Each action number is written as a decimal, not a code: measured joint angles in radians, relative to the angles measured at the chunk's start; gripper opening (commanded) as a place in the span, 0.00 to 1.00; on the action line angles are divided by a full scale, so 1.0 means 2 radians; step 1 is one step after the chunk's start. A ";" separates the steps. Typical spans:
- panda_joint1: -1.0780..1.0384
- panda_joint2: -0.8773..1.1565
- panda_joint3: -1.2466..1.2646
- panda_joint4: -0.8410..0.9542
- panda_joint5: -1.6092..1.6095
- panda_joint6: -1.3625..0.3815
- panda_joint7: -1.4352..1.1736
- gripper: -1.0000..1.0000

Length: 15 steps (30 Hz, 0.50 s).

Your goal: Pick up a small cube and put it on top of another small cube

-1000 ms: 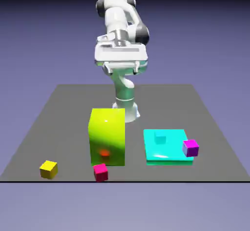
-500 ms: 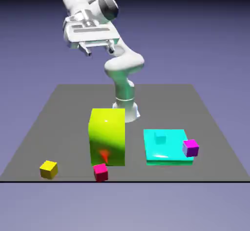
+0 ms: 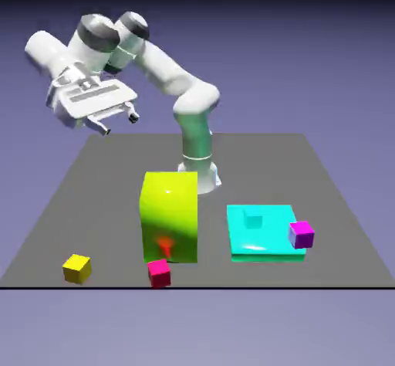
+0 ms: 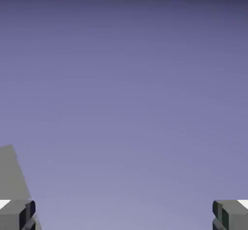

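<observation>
Jaws spread wide, empty — small cube [image 3: 159, 272] on table, far below them.

No readable text, labels, numbers, signs in either view.

small cube [image 3: 159, 272]: hot pink to crimson
another small cube [image 3: 301, 235]: purple-violet sides, magenta top
yellow cube [image 3: 76, 268]: plain yellow
lime block [image 3: 169, 216]: yellow-green, with a reddish reflection low on its front
cyan slab [image 3: 262, 233]: bright cyan
small cyan cube [image 3: 253, 218]: same cyan
tabletop [image 3: 92, 194]: flat dark grey
arm [image 3: 166, 75]: white with dark grey joints
backdrop [image 4: 126, 78]: blue-violet gradient
</observation>
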 measured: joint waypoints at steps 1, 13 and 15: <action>0.016 -0.005 -0.018 0.011 0.001 -0.012 -0.017 0.50; 0.205 -0.062 -0.236 0.142 0.013 -0.151 -0.223 0.50; 0.236 -0.072 -0.272 0.163 0.015 -0.174 -0.257 0.50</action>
